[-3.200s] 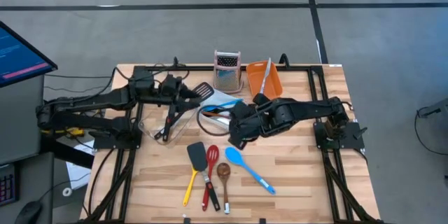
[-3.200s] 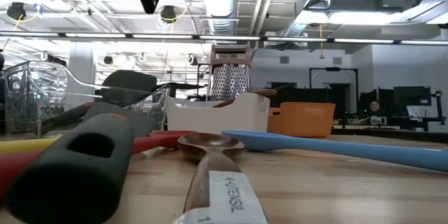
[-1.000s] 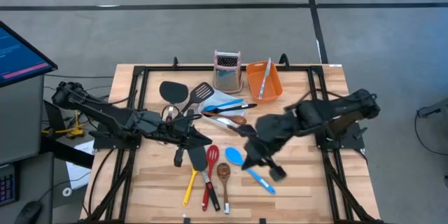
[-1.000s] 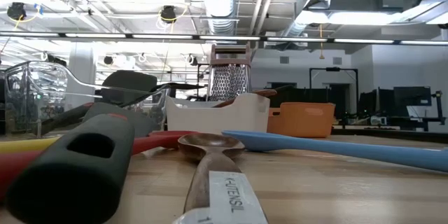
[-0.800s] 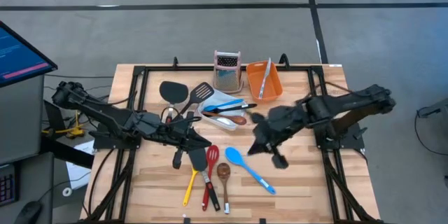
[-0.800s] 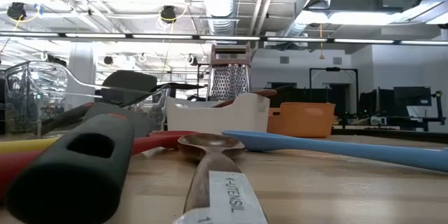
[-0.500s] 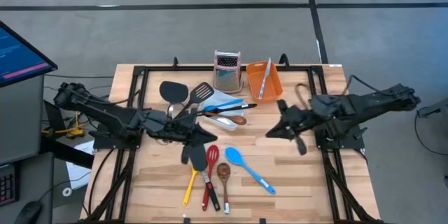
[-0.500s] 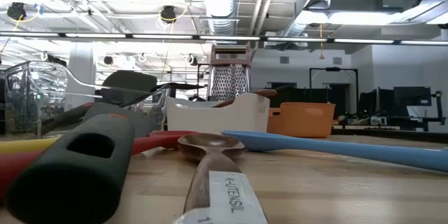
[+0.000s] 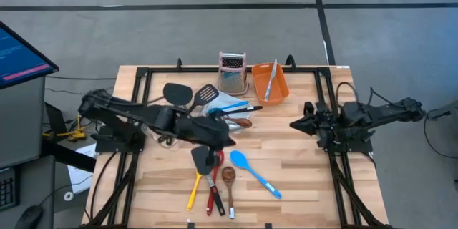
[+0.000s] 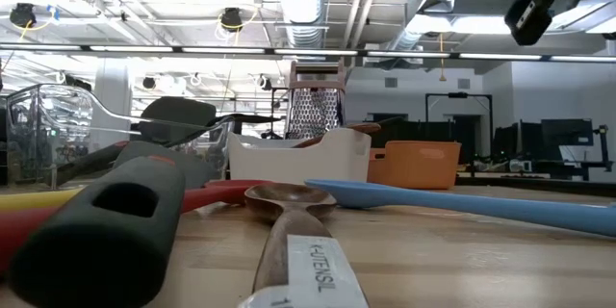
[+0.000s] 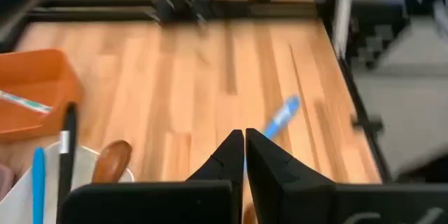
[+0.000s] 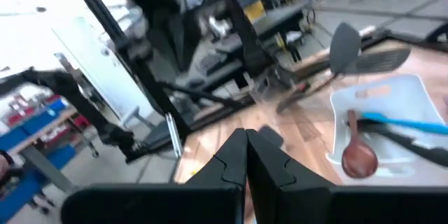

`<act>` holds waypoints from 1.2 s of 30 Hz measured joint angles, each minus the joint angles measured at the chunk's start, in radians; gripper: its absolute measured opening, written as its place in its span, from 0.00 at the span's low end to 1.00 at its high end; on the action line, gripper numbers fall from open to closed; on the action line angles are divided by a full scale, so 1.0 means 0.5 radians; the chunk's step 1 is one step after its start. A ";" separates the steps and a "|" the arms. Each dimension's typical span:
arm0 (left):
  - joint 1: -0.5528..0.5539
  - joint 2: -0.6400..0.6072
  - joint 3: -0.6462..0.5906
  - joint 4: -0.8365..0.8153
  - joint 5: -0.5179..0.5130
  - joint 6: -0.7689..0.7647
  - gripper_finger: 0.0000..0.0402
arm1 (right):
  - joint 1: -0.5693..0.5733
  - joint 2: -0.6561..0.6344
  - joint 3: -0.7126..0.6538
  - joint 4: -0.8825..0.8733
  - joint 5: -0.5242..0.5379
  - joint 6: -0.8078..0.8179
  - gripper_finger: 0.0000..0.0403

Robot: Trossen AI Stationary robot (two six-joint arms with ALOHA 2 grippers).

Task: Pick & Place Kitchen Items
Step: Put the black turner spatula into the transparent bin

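Several kitchen items lie near the front edge: a yellow-handled black spatula [image 9: 199,163], a red slotted turner [image 9: 215,175], a wooden spoon [image 9: 229,179] and a blue spoon [image 9: 254,173]. More utensils rest in the white tub [image 9: 227,107], and black spatulas [image 9: 179,94] lean in the clear tub. My left gripper [image 9: 227,139] is shut and holds nothing; it hovers by the white tub's near side, above the loose utensils. My right gripper [image 9: 293,124] is shut, holds nothing, and is drawn back near the right edge.
A steel grater [image 9: 232,71] and an orange tub [image 9: 270,80] with a white tool stand at the far edge. Bare wood lies between the blue spoon [image 11: 280,115] and the right edge. A dark frame runs round the table.
My right gripper has pulled away from the blue spoon, moving toward the table's right edge and its far side, and has closed. My left gripper has moved toward the right, and has closed; it is now over the loose utensils. No utensil has moved.
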 joint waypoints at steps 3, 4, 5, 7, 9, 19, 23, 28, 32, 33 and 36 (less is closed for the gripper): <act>-0.037 0.147 0.143 -0.121 0.090 0.174 0.00 | -0.001 -0.106 -0.031 -0.002 0.001 -0.002 0.00; -0.051 0.188 0.160 -0.155 0.108 0.231 0.00 | 0.000 -0.131 -0.037 -0.004 0.001 -0.002 0.00; -0.063 0.225 0.164 -0.181 0.118 0.289 0.00 | 0.000 -0.151 -0.038 -0.001 0.000 -0.006 0.00; -0.090 0.285 0.164 -0.193 0.120 0.406 0.00 | 0.000 -0.196 -0.041 -0.043 0.000 -0.016 0.00; -0.121 0.329 0.164 -0.242 0.119 0.507 0.00 | 0.000 -0.218 -0.041 -0.083 0.001 -0.022 0.00; -0.324 0.562 0.166 -0.569 0.102 0.778 0.00 | 0.002 -0.252 -0.043 -0.422 -0.008 0.105 0.00; -0.407 0.634 0.165 -0.701 0.144 0.848 0.00 | 0.002 -0.253 -0.043 -0.465 -0.007 0.150 0.00; -0.447 0.695 0.165 -0.710 0.145 0.835 0.02 | 0.001 -0.252 -0.043 -0.462 -0.001 0.201 0.00; -0.444 0.703 0.165 -0.707 0.103 0.835 0.06 | -0.001 -0.252 -0.043 -0.462 0.000 0.224 0.00; -0.443 0.703 0.165 -0.706 0.103 0.835 0.08 | -0.001 -0.252 -0.043 -0.461 -0.001 0.224 0.00; -0.443 0.703 0.165 -0.706 0.103 0.836 0.15 | -0.001 -0.252 -0.043 -0.462 -0.001 0.224 0.00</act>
